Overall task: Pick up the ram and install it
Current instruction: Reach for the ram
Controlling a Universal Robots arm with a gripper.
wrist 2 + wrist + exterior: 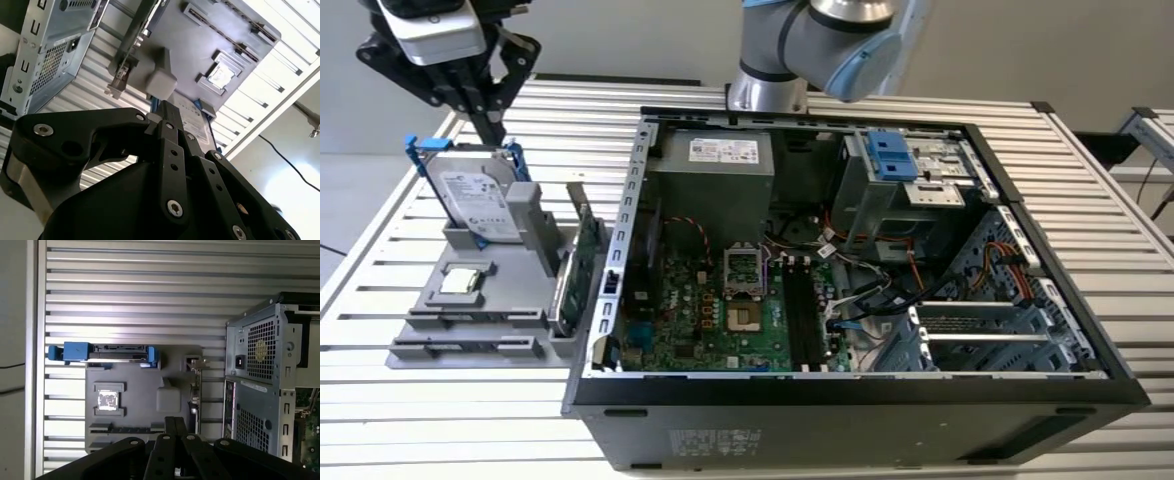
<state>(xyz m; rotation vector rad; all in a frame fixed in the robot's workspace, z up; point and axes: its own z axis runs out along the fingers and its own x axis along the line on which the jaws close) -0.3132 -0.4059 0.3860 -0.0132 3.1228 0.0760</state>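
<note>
My gripper (491,130) hangs shut and empty above the far end of a grey parts holder (500,262) at the exterior view's left. Its black fingers (175,426) press together in both wrist views, and between them nothing shows. The ram (127,429) appears as a thin dark strip on edge in the holder's long front slot, a good way below my gripper (167,114). An open computer case (854,385) lies beside the holder, with dark memory slots (807,315) on its green motherboard (694,320).
A silver hard drive (474,195) in a blue frame stands in the holder right under my gripper. A square chip (464,281) lies mid-holder, and a green expansion card (580,262) stands upright beside the case wall. The table (440,420) is made of white slats.
</note>
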